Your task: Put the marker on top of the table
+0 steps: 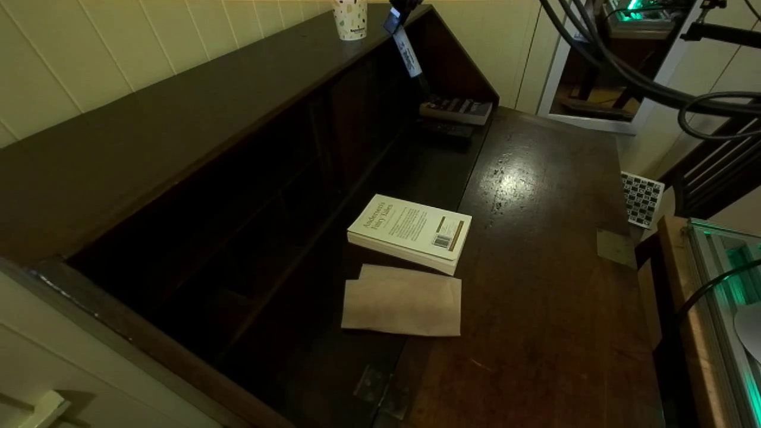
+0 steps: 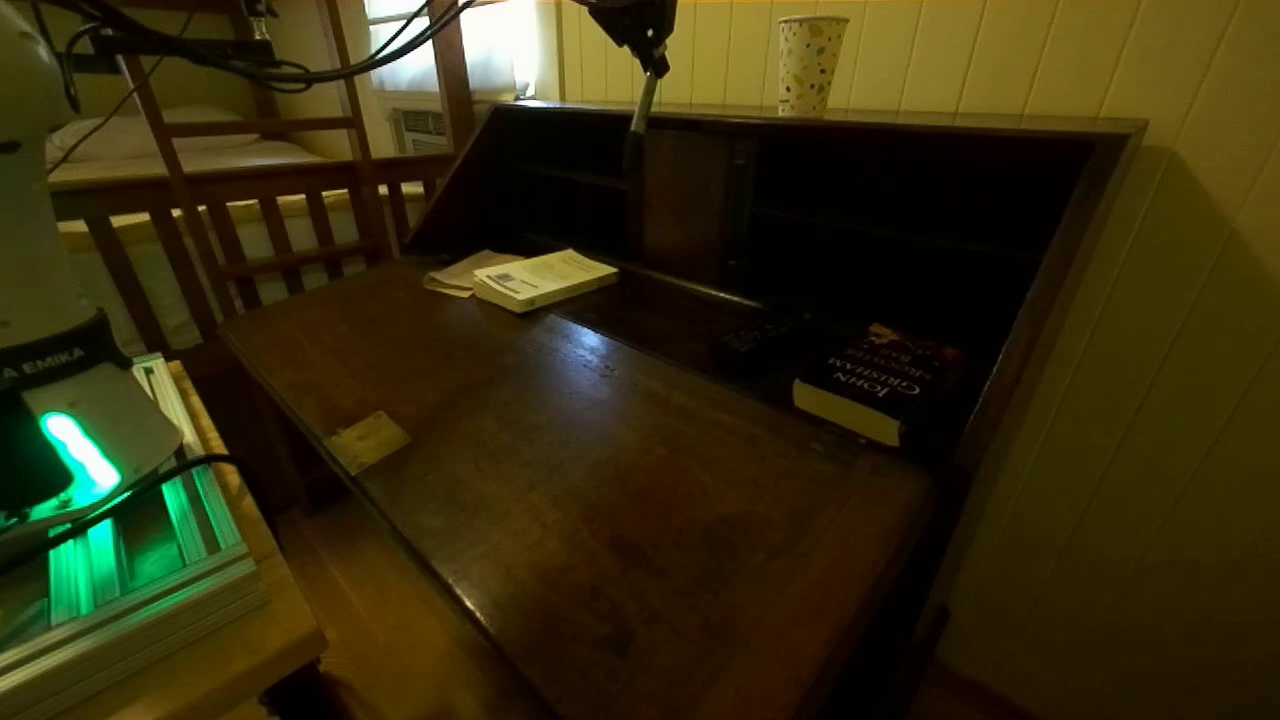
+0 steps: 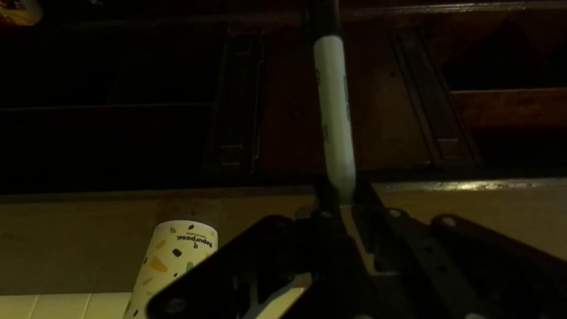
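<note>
The marker has a white barrel and a dark end. It shows in an exterior view (image 1: 407, 54), in an exterior view (image 2: 642, 112) and in the wrist view (image 3: 335, 106). My gripper, seen in an exterior view (image 1: 395, 22), in an exterior view (image 2: 655, 66) and in the wrist view (image 3: 342, 200), is shut on one end of the marker. The marker hangs in the air with its dark end down, slightly tilted, in front of the desk's shelves. The table is the glossy dark brown desktop (image 1: 535, 309), also in an exterior view (image 2: 600, 500), lower than the marker.
A speckled white cup (image 1: 351, 21) stands on the desk's upper ledge (image 1: 196, 113), close to my gripper. A white book (image 1: 410, 232) and brown paper (image 1: 404, 303) lie on the desk. A dark thick book (image 2: 870, 385) lies near the shelves' end.
</note>
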`<state>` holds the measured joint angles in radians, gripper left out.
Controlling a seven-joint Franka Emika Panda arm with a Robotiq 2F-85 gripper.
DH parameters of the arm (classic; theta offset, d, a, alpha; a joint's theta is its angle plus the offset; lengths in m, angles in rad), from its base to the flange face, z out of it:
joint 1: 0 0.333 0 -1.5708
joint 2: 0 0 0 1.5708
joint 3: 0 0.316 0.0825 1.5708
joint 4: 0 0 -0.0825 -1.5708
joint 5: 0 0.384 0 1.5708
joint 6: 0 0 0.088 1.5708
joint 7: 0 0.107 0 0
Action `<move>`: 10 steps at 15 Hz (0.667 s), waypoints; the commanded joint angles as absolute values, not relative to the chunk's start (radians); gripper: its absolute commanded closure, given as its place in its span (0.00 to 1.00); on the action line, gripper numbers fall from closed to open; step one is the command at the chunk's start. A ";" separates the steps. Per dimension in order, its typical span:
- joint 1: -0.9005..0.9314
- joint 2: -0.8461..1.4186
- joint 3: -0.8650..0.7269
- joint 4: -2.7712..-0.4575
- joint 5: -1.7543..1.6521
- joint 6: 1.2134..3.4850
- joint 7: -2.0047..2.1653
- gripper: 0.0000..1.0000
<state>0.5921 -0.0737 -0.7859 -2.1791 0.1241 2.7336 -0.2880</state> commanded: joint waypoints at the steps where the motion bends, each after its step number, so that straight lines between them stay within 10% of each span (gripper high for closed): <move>1: 0.603 -0.040 -0.799 -2.199 0.174 2.733 -0.403 0.96; 10: 0.570 0.104 -0.798 -2.248 0.119 2.831 -0.557 0.96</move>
